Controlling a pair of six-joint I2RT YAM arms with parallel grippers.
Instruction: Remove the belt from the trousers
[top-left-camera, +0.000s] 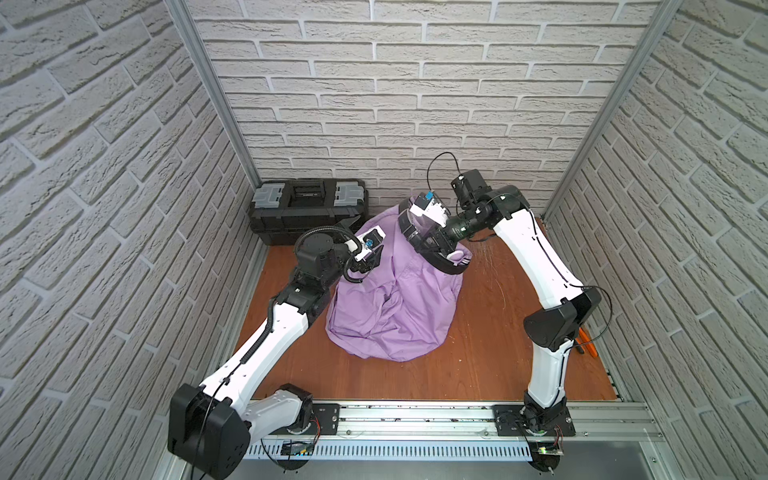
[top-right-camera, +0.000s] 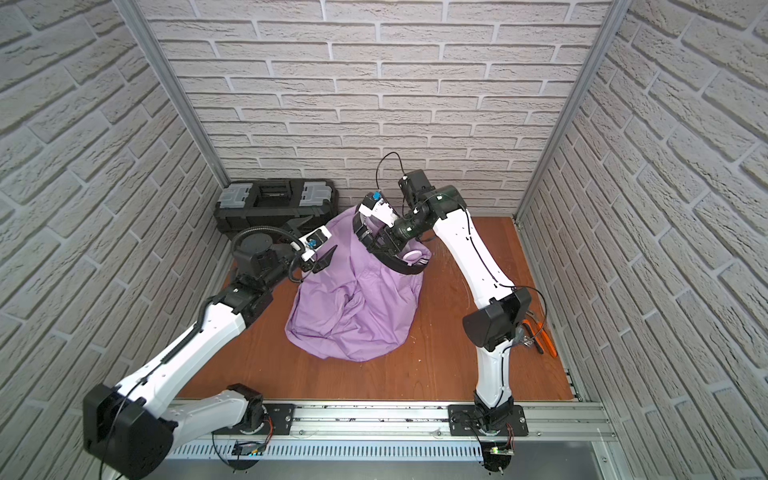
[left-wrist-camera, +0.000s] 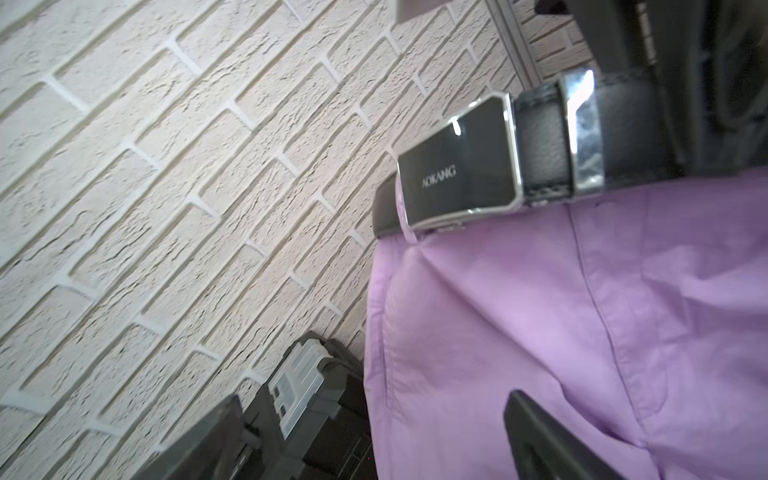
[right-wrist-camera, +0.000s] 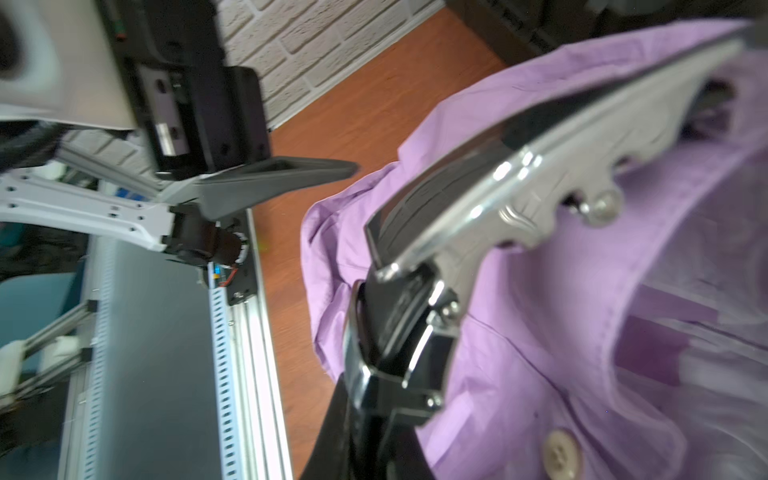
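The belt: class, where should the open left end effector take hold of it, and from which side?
Probably the belt by its buckle: the flat, rigid plate sits at the raised waistband of the trousers, facing the left end effector. Approach from that front side, closing across the plate's two long edges.

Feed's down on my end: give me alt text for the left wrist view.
The silver-framed black buckle of the belt sits at the waist of the lilac trousers, close ahead of the open left fingers. Behind are a brick wall and a dark toolbox.
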